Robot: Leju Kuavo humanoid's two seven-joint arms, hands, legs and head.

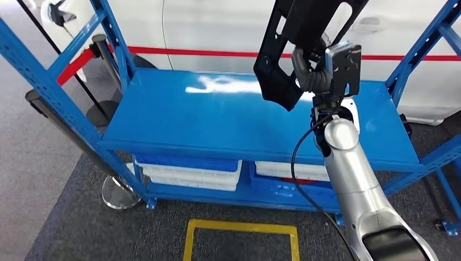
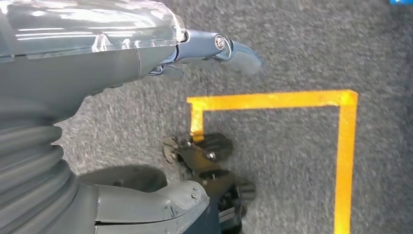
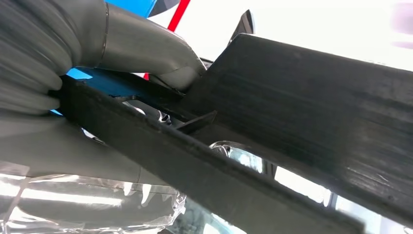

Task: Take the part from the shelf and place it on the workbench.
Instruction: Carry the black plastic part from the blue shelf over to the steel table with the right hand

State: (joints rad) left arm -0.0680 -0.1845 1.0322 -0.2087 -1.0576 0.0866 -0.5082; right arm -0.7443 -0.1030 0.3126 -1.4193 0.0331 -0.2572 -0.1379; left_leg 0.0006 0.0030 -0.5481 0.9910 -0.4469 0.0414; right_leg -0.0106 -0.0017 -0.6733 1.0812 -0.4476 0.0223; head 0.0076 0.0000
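Your right hand (image 1: 318, 70) is clamped on the flat black plastic part with cut-out openings (image 1: 282, 60), holding it up in the air above the right half of the glossy blue metal shelf top (image 1: 179, 119). The part stands nearly upright, tilted, with its lower corner hanging clear of the shelf surface. In the right wrist view the grey thumb (image 3: 160, 53) presses against the part's dark ribbed face (image 3: 311, 107).

Your left hand (image 2: 214, 48) hangs over the grey carpet floor (image 2: 302, 44), fingers apart and holding nothing, near a yellow tape square (image 2: 341, 146) marked on the carpet.

Below the shelf top you can see white and blue plastic bins on the lower level. Behind the blue shelf frame (image 1: 38, 81) stands a white car body behind a red barrier belt.
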